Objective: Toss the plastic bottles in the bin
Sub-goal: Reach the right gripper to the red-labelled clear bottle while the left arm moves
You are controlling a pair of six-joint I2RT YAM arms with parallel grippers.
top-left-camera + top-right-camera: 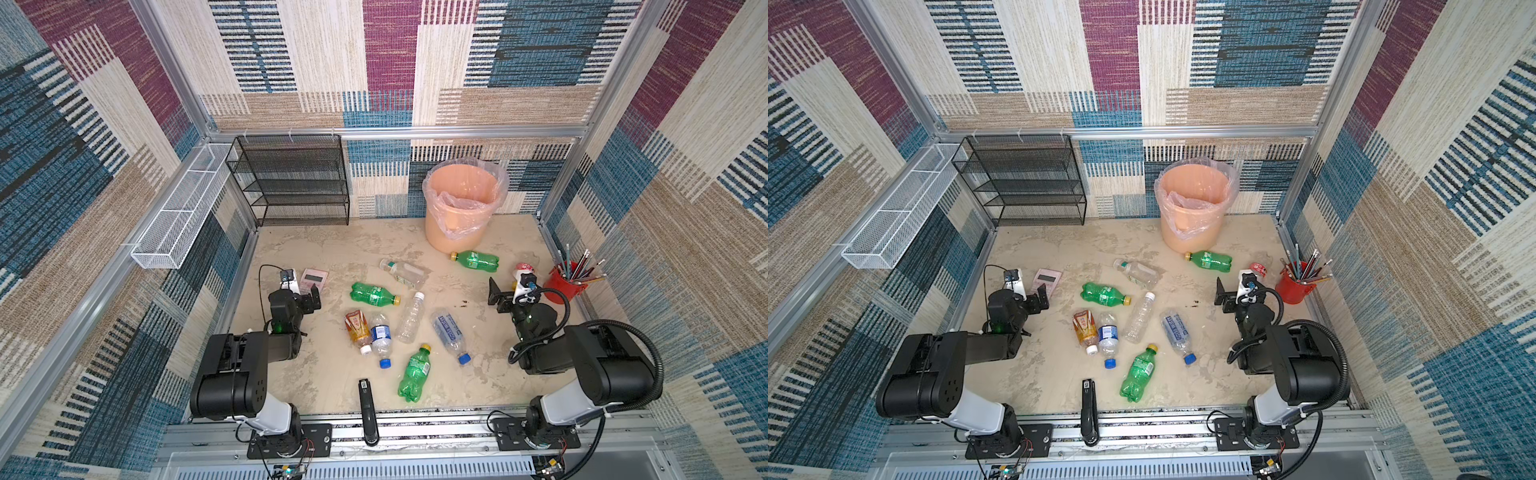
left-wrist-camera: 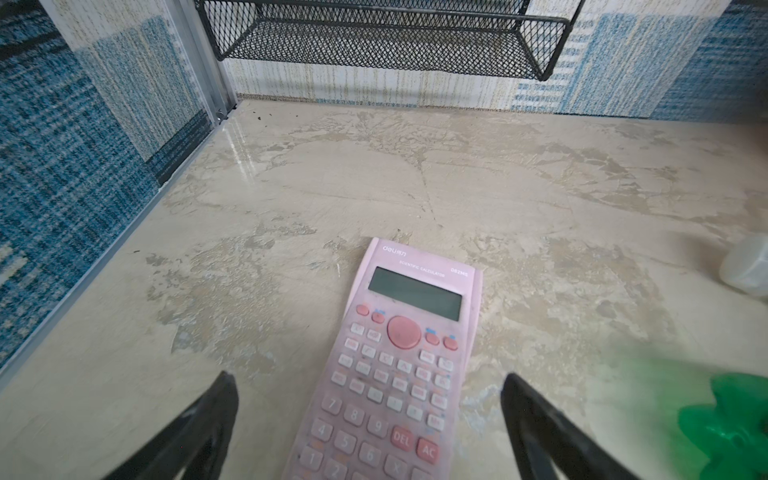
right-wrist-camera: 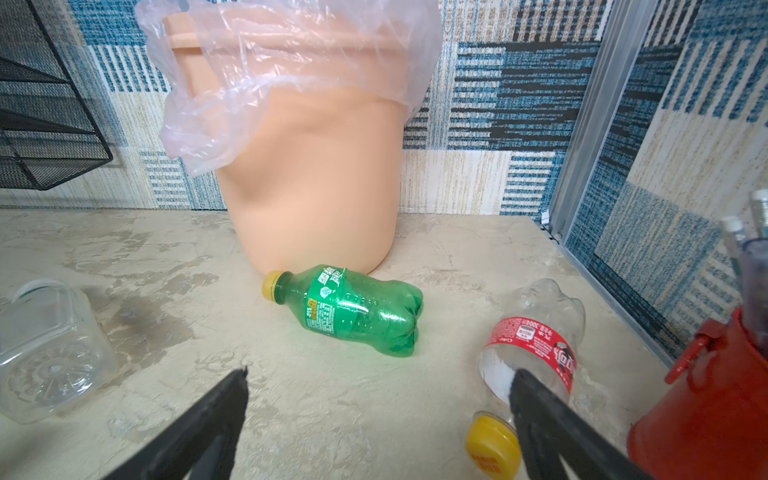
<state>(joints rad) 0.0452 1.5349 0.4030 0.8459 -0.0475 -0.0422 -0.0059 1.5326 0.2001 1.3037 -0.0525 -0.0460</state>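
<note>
The plastic bottles (image 1: 411, 318) lie on their sides on the tabletop in front of the peach-orange bin (image 1: 434, 228). One green bottle (image 3: 353, 316) with a yellow cap lies just beside the bin's base. A clear red-labelled bottle (image 3: 536, 345) lies right of it. My right pincer (image 3: 378, 374) faces the bin, released and empty. My left pincer (image 2: 370, 382), also released, sits over a pink calculator (image 2: 399, 353), well left of the bin.
</note>
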